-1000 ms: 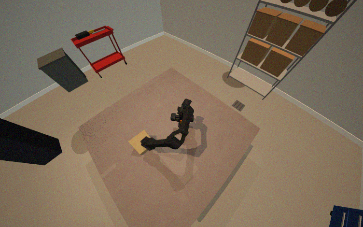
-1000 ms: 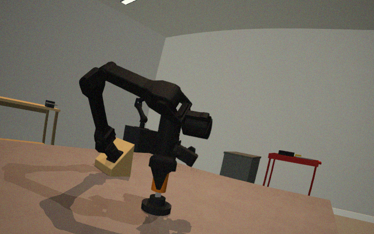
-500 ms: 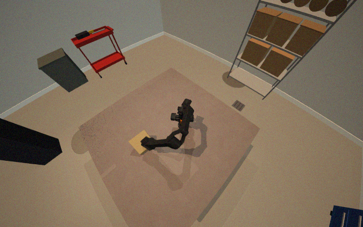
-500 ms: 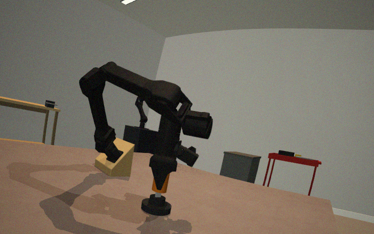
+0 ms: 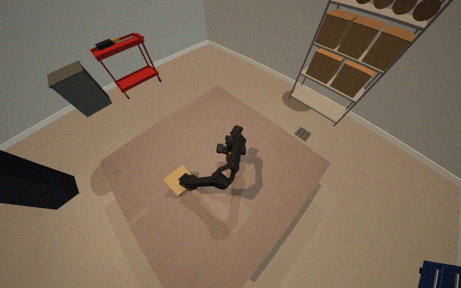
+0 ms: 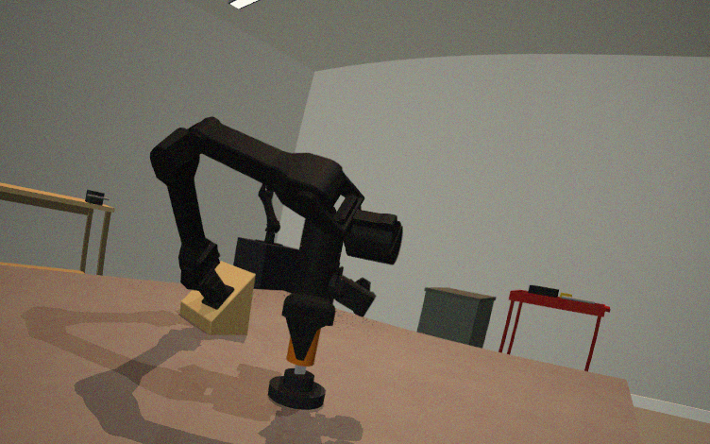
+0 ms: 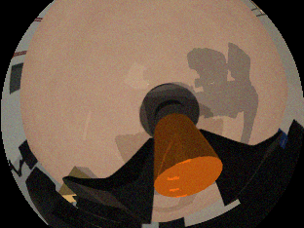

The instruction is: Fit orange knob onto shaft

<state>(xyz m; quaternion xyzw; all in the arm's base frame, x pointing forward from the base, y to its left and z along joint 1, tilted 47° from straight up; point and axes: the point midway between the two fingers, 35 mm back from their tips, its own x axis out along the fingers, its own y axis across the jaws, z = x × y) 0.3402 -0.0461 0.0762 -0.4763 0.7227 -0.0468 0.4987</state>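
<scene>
The orange knob [image 5: 229, 154] [image 6: 308, 355] [image 7: 182, 151] is upright between the fingers of my gripper [image 6: 304, 350] [image 7: 175, 137], which is shut on it. The round black pedestal [image 6: 283, 392] [image 7: 149, 112] stands on the table top right below the knob. A short length of the silver shaft [image 6: 299, 369] shows between the knob's lower edge and the pedestal's raised centre. The knob's underside is hidden, so I cannot tell how its flat side sits against the shaft's flat side, or whether the shaft's tip is inside the hole.
The arm's base [image 6: 197, 267] stands by a tan wedge-shaped block [image 5: 175, 180] [image 6: 239, 311] on the reddish table top [image 5: 196, 125] [image 6: 457, 385]. A red cart [image 5: 137, 78], a grey cabinet [image 5: 82, 89] and a shelf rack with boxes [image 5: 318, 105] stand beyond the table.
</scene>
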